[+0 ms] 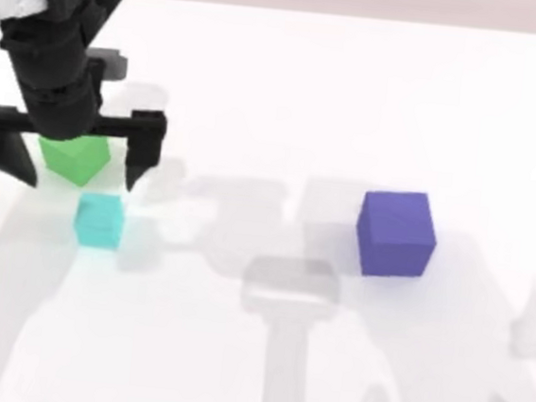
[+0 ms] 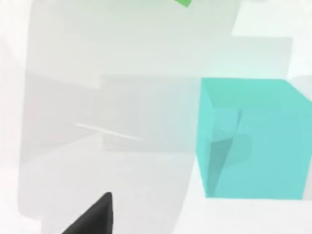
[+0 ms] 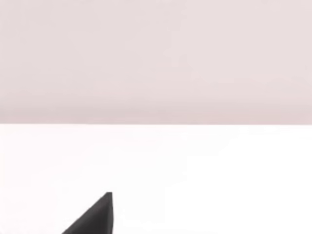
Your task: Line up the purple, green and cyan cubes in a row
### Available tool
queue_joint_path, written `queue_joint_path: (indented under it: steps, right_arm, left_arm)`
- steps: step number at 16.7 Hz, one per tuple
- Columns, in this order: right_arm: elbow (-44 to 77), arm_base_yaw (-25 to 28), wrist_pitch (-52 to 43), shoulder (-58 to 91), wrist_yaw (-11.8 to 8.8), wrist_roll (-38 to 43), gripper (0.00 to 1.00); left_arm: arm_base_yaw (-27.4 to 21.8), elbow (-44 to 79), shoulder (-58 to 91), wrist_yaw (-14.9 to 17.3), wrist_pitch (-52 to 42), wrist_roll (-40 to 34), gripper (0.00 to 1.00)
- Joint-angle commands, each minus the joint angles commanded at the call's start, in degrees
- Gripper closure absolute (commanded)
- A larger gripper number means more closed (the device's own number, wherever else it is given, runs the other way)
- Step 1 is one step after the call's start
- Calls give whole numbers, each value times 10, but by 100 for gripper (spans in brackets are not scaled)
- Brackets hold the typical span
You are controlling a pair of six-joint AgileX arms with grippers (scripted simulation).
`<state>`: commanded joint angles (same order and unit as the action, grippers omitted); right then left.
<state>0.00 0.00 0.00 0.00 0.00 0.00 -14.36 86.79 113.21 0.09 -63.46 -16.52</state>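
Green cube (image 1: 73, 157) at left of frame, behind spread fingers of left gripper (image 1: 80, 179), ungripped. Cyan cube (image 1: 99, 220) just below. Purple cube (image 1: 396, 233) right of centre, well apart. Right gripper (image 3: 92, 219): state unclear.

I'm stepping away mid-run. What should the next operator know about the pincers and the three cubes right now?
Left pincer: open, at the table's left, fingers raised near the cyan cube, not closed on it.
Right pincer: outside the top view; only a fingertip shows in its wrist view, state unclear.
Cyan cube: just in front of the green one, apart from it.
Purple cube: alone, right of centre.
Done: no row yet.
Left: probably grasp cyan, then line up all three.
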Motion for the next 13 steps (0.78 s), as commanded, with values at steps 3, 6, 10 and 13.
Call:
queue_joint_path:
  steps: [3, 6, 10, 13]
  right_arm:
    - [0, 0, 0, 0, 0, 0, 0]
    - [0, 0, 0, 0, 0, 0, 0]
    - [0, 0, 0, 0, 0, 0, 0]
    - [0, 0, 0, 0, 0, 0, 0]
  left_arm:
    - [-1, -16, 10, 0, 23, 1, 0]
    - [-1, -57, 38, 0, 97, 2, 0]
    - [-2, -105, 72, 0, 176, 2, 0]
    - [-2, -108, 75, 0, 182, 2, 0]
